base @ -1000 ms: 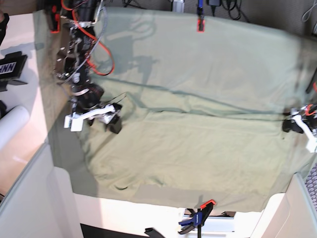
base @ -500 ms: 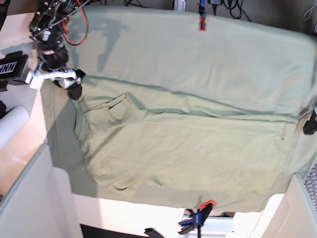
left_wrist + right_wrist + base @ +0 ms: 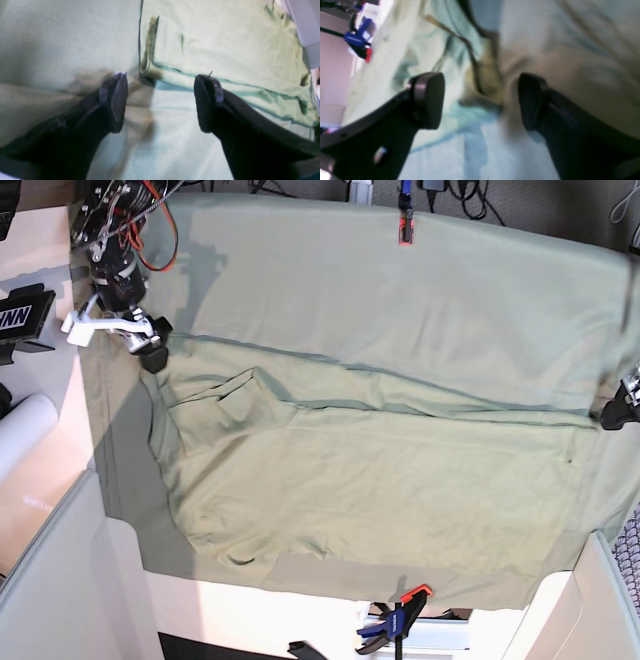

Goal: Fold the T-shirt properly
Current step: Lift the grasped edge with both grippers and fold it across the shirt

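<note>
Over at the left of the base view the right hand (image 3: pixel 120 332) hangs just off the top left corner of the T-shirt (image 3: pixel 380 480), its white and black fingers spread wide with nothing between them; the arm above it is a tangle of red cable and metal, partly cut off by the top edge. From its wrist camera the two dark pads (image 3: pixel 430 100) stand well apart over a crumpled, blurred bunch of green fabric, and I cannot tell whether they touch it. Beyond the left pad a blue and red clamp (image 3: pixel 358 42) shows, out of focus. A black block (image 3: pixel 22 320) on the bare table (image 3: pixel 50 450) beside that hand carries white letters, only "NN" readable, the rest cut off. The T-shirt lies spread flat between the two hands on the same-coloured table cloth (image 3: pixel 400 290), so its outline is hard to follow; a sleeve lies folded in just below the right hand. A red clamp (image 3: pixel 405 228) pins the cloth at the far edge, another clamp (image 3: pixel 400 618) at the near edge. The left hand (image 3: pixel 622 408) is mostly out of the picture at the right edge, beside the shirt's side. Its own camera shows its black fingers (image 3: pixel 117 100) wide apart and empty, hovering over a hemmed fold of the shirt.
</note>
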You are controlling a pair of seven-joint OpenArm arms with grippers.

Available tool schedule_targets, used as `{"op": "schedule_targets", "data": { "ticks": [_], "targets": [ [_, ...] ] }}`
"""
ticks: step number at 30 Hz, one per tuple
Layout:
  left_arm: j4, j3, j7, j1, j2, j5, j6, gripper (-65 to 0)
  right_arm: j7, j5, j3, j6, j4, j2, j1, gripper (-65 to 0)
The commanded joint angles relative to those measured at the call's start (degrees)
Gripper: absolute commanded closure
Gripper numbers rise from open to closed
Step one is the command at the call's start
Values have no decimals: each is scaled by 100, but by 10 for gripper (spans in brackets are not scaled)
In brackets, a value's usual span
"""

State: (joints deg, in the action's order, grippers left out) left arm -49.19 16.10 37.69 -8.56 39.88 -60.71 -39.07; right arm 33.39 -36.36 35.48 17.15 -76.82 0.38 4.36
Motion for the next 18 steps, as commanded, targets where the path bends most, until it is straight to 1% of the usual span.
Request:
{"op": "schedule_targets", "data": {
  "ticks": [1,5,8,10,12,16,18],
  "targets": [
    [-96,44,-101,-109,155,-120,-93,-442,118,-26,-85,20,-31,-68,92,-449],
    [-94,44,-103,-109,153,-122,-93,-442,118,-7,-330,22,-33,-267,181,-449],
    [-94,44,-168,-111,122,-105,-93,-442,111,-7,-374,20,-50,-369,181,-444],
    [-94,44,-352,-114,35,221,-90,-442,114,-2,-372,22,-61,-372,177,-444],
    [-87,44,-474,-142,-94,560,262,-443,114,44,-372,22,-61,-356,177,-444],
    [72,44,-669,-461,-380,1150,828,-443,120,59,-374,22,-61,-356,179,-444],
    [262,44,-774,-688,-466,1373,1073,-442,144,61,-374,22,-61,-354,175,-444]
  ]
}}
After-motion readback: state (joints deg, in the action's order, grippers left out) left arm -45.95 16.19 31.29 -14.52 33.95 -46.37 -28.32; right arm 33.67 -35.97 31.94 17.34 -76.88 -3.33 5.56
